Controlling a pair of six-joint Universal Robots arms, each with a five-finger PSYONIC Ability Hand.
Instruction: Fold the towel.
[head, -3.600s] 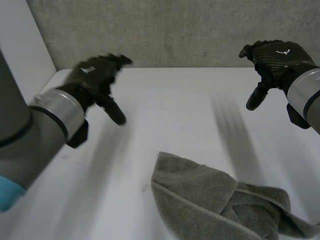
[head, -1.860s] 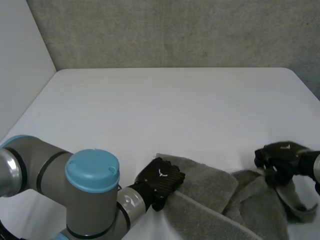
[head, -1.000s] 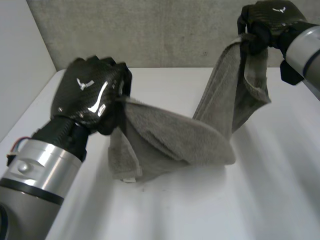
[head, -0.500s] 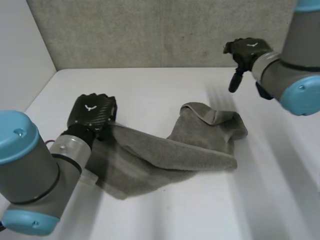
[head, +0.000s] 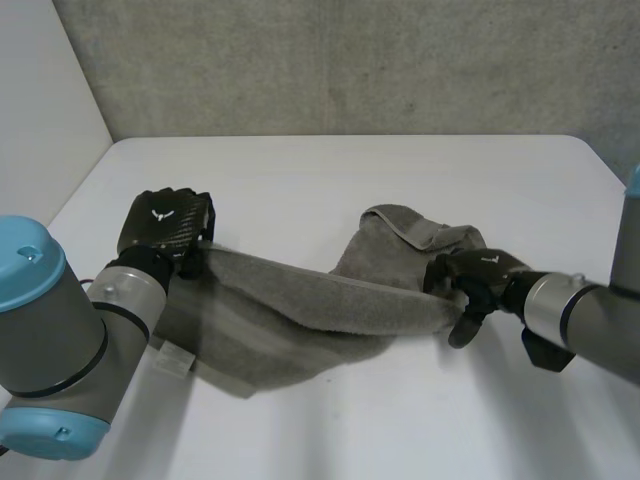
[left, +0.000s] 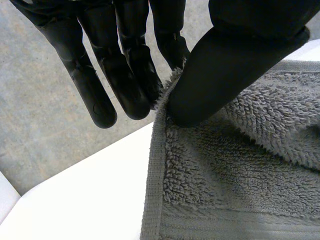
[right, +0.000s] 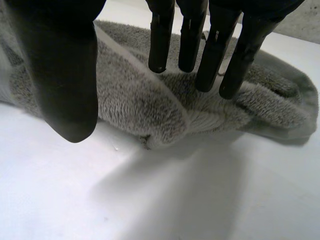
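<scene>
A grey towel (head: 300, 305) lies stretched across the white table (head: 350, 430), its right end bunched in a fold (head: 420, 232). My left hand (head: 165, 225) holds the towel's left end a little above the table. In the left wrist view its thumb (left: 225, 65) pinches the towel's hemmed edge (left: 155, 165) against the fingers. My right hand (head: 472, 285) hovers at the towel's right end. Its fingers (right: 210, 55) are straight and its thumb (right: 60, 75) stands apart, with the towel (right: 150, 110) just beneath the fingertips and nothing gripped.
A grey concrete wall (head: 350, 60) runs along the table's far edge, and a white wall (head: 45, 110) borders its left side. Bare table lies in front of the towel and behind it.
My right hand let go of the towel end it held high, then came down to the towel's right end. The towel dropped onto the table. My left hand lowered, still pinching its end.
</scene>
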